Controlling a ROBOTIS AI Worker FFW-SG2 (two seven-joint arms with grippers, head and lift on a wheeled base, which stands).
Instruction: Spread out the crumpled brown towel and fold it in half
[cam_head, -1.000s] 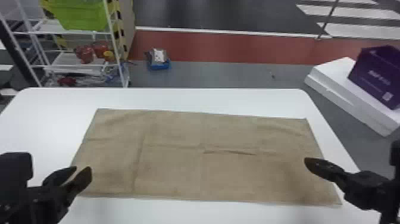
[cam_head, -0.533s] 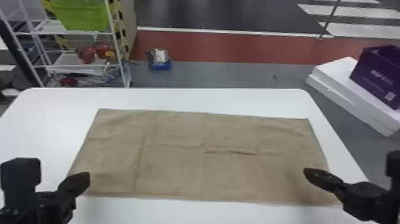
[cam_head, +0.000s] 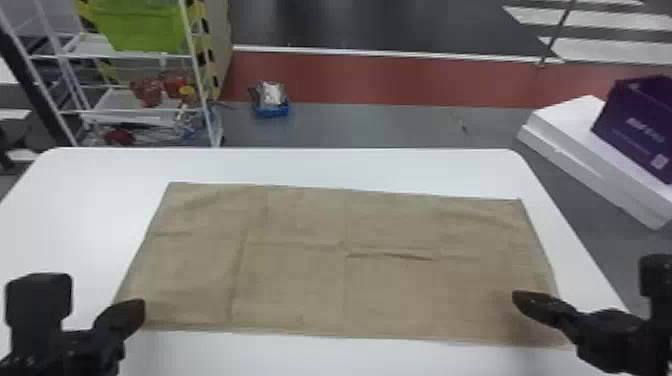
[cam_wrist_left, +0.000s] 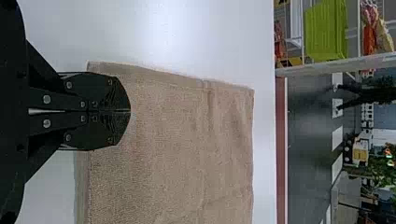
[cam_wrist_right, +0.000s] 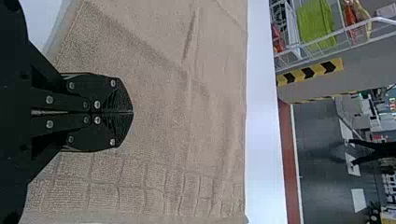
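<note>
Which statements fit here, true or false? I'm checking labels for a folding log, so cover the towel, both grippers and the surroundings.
1. The brown towel lies flat on the white table. True.
2. The left gripper has its fingers wide apart. False: they are closed together.
3. The right gripper is shut. True.
4. The purple box stands on the towel. False: it rests on a white box beyond the table's right side.
5. The towel's surface has creases. True.
</note>
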